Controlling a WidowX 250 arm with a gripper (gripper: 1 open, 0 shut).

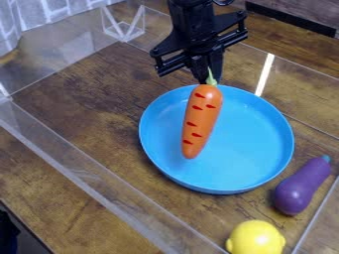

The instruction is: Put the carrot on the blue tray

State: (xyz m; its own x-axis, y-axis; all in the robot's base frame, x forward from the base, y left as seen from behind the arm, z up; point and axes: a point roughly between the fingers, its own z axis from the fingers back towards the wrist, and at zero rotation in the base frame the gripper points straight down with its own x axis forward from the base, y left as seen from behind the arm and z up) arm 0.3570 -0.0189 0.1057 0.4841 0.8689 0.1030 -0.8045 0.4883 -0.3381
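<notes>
claw (pixel 208 74) hides carrot (pixel 199 121) top, arm cropped.

Even bright light, white glare streak on table (pixel 93 109), slightly soft focus

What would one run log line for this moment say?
gripper: shut on carrot top | carrot: hanging over blue tray, not yet set down | eggplant, lemon: beside tray, untouched
</notes>
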